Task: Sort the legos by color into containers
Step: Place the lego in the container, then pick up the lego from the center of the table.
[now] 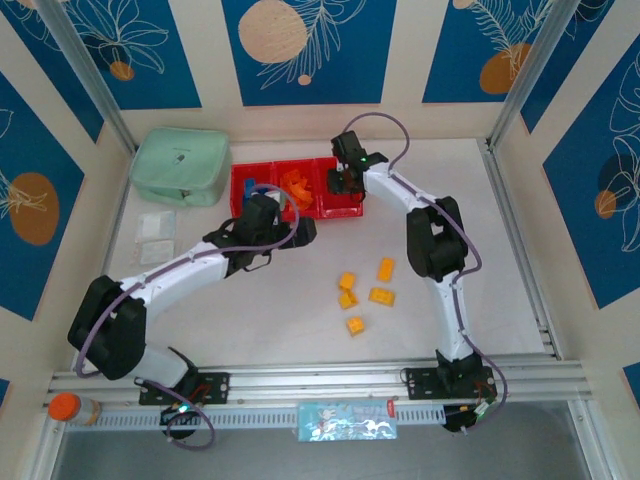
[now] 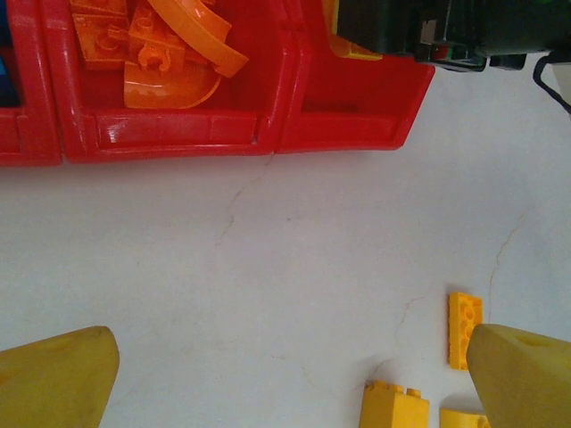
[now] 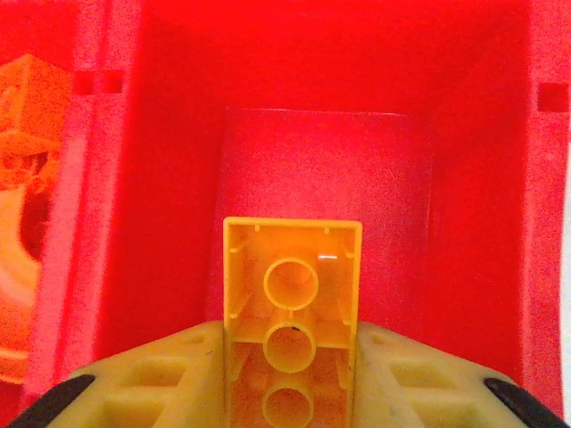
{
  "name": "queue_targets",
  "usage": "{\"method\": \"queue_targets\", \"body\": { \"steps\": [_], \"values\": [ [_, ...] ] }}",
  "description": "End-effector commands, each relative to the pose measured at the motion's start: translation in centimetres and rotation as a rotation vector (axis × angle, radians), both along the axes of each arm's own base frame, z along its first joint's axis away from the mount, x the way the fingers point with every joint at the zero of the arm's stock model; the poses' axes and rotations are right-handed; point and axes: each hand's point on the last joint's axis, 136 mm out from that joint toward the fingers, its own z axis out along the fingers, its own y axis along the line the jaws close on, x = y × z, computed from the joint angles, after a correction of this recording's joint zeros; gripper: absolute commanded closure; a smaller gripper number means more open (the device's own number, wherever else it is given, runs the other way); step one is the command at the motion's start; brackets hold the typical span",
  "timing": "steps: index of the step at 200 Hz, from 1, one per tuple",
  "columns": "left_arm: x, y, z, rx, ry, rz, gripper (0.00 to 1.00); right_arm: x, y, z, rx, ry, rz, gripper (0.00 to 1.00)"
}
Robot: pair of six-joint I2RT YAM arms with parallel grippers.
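A yellow brick point(image 3: 292, 312) is held clamped in the right jaws, long axis pointing into the right-end bin point(image 3: 464, 178) directly below; the left jaws are held apart.

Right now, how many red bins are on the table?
3, joined in a row: the left bin holds blue bricks, the middle bin orange bricks, the right bin lies under the right gripper holding a yellow brick. None seems hidden.

White worktop point(image 1: 300, 300) with hairline cracks point(image 2: 234, 208), cream walls point(image 1: 200, 60) set with blue panels point(image 1: 345, 70) bearing peach discs point(image 1: 272, 30) and white leaf outlines, aluminium posts point(image 1: 85, 75) at far corners, aluminium rail point(image 1: 320, 380) along near edge.
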Motion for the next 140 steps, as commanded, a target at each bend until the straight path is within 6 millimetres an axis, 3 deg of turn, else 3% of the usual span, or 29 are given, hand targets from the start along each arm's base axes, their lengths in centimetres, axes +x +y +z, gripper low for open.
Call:
{"method": "queue_targets", "body": {
  "steps": [1, 30, 60, 90, 140],
  "values": [
    [0.4, -0.2, 1.0, -0.011, -0.014, -0.021, 0.01, 0.9, -0.2, 1.1, 0.011, -0.001, 0.012, 0.57],
    [0.2, -0.3, 1.4, -0.023, -0.022, -0.029, 0.01, 0.8, 0.3, 2.9, 0.028, -0.041, 0.034, 0.52],
    [-0.1, -0.3, 1.9, -0.036, -0.024, -0.04, 0.01, -0.8, 1.7, 5.5, 0.085, -0.062, 0.084, 0.51],
    [-1.1, -0.3, 2.1, -0.056, -0.02, -0.06, 0.01, -3.6, 2.4, 7.4, 0.101, -0.081, 0.117, 0.51],
    [-3.4, -0.1, 1.2, -0.069, 0.011, -0.093, 0.01, -10.0, 0.8, 7.7, 0.151, -0.042, 0.099, 0.51]
  ]
}}
